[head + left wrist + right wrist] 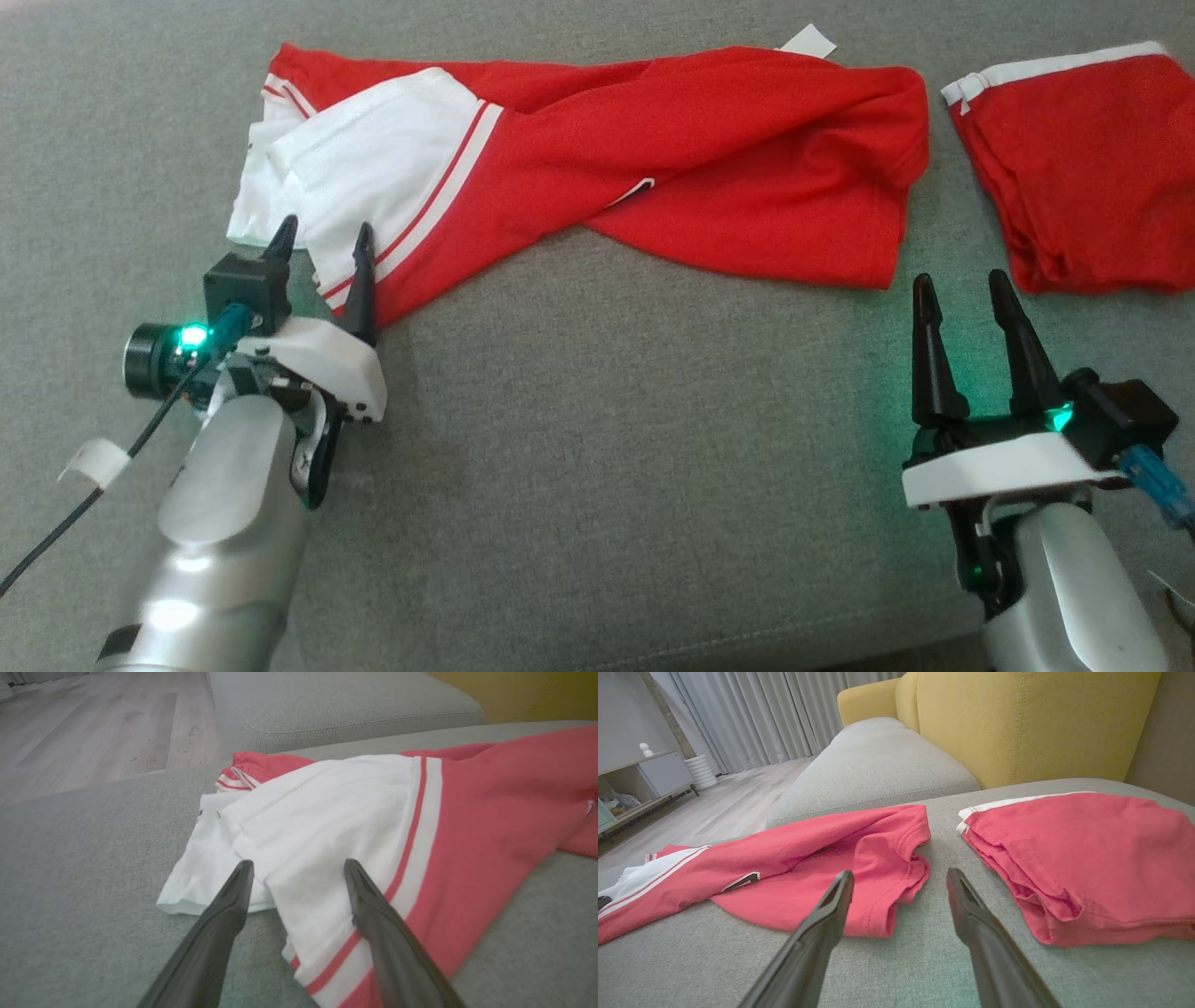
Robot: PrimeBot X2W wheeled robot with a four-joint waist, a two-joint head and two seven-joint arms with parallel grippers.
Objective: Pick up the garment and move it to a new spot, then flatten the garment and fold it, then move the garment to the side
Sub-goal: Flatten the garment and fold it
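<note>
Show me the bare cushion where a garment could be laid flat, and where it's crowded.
Widest free patch: the grey cushion below the twisted red-and-white shirt, between the left gripper and right gripper. Also bare: the strip left of its white end. Crowded: the far side, where the folded red garment lies just apart from it.

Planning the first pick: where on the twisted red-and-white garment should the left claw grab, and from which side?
Probably the garment by its white end, from the near side: that edge lies loose on the cushion, and the open left claw points at it.
</note>
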